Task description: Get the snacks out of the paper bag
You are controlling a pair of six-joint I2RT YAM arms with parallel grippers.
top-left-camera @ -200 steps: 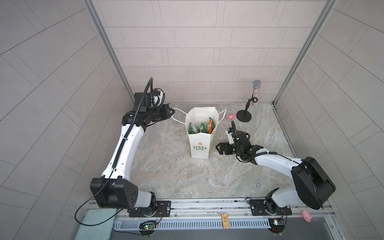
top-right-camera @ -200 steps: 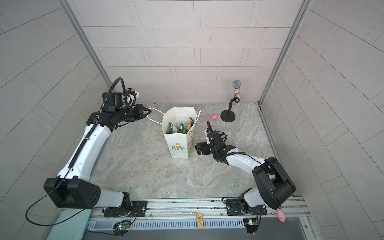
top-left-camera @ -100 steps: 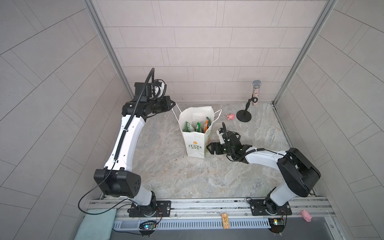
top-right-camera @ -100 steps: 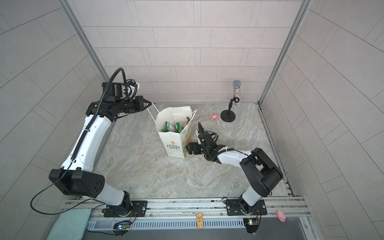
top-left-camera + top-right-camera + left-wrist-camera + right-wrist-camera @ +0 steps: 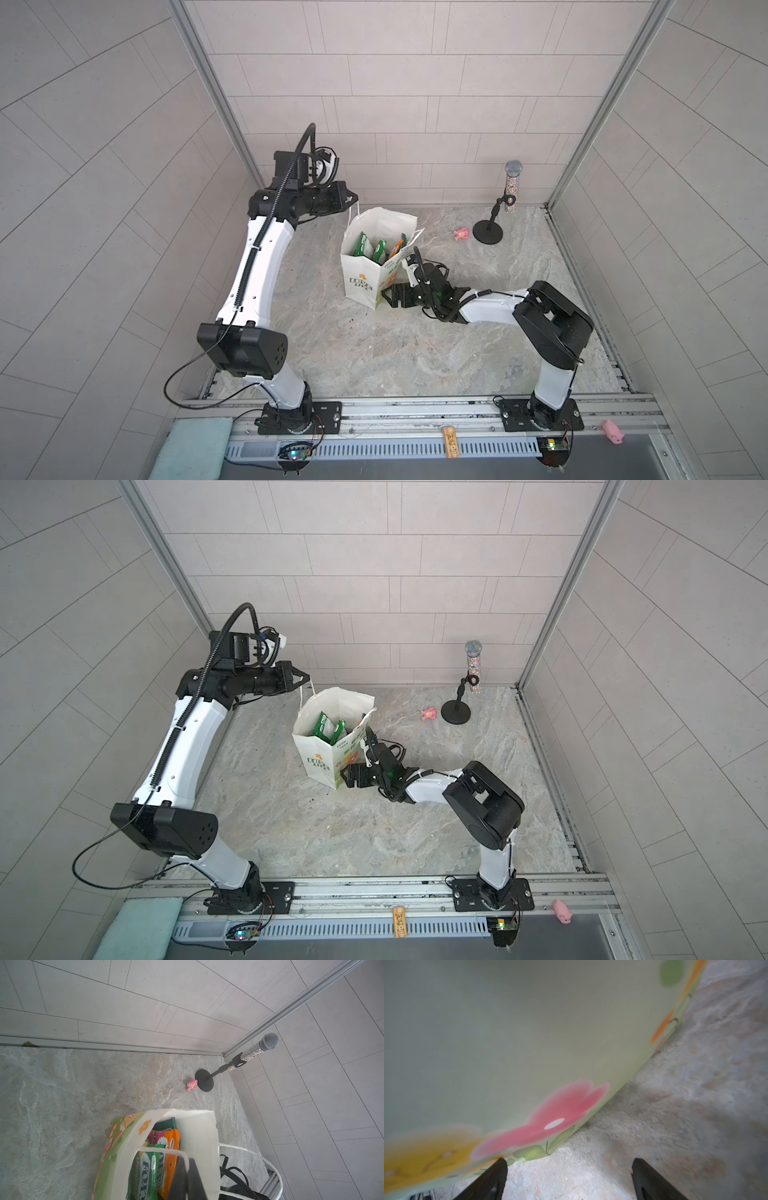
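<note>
White-shelled, the left arm is rising from the front rail, bending at the elbow and reaching level toward the back. Its left gripper (image 5: 352, 198) is pinching one cord handle (image 5: 162, 1149) of the paper bag (image 5: 360, 286), fingers fully together. The bag is standing mid-table with its mouth open, and the snacks (image 5: 376, 249) are sticking up inside it. The right arm is lying low, folding at the elbow and stretching along the table to the bag's foot. The right gripper (image 5: 569, 1161) is spreading wide and holding nothing, one fingertip (image 5: 500, 1164) touching the bag's flowered side. Grey marbled tabletop (image 5: 415, 353) is running between pale tiled walls on three sides. A teal cloth (image 5: 191, 449) is lying at the front left. A microphone (image 5: 510, 187) is standing on its stand in the back right corner, a pink toy (image 5: 461, 235) just beside its base.
</note>
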